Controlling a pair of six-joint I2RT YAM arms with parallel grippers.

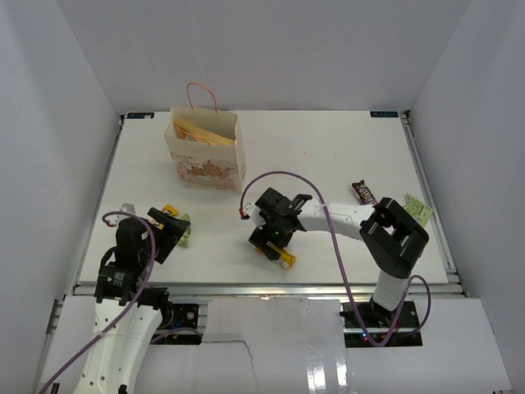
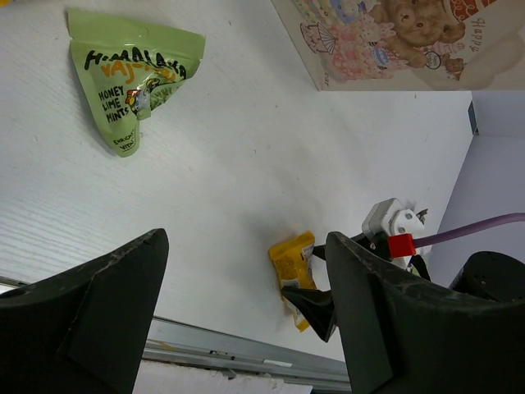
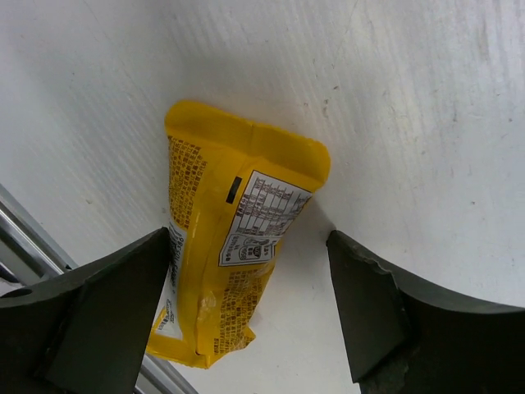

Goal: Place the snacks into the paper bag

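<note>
The cream paper bag [image 1: 207, 156] stands upright at the back left with a gold chip bag [image 1: 197, 131] inside it; its printed front also shows in the left wrist view [image 2: 394, 41]. A yellow candy packet [image 3: 230, 238] lies near the table's front edge [image 1: 285, 258]. My right gripper [image 3: 246, 312] is open and straddles it: the left finger is against the packet's side, the right finger stands apart from it. My left gripper [image 2: 246, 328] hangs open with nothing in it, near a small green packet [image 2: 131, 82] at the front left [image 1: 185, 231].
A small purple bar [image 1: 363, 193] and a pale yellow-green packet [image 1: 418, 210] lie at the right side. A yellow-orange packet [image 1: 169, 211] sits beside the left gripper. The metal front rail [image 2: 230, 349] runs close below both grippers. White walls enclose the table.
</note>
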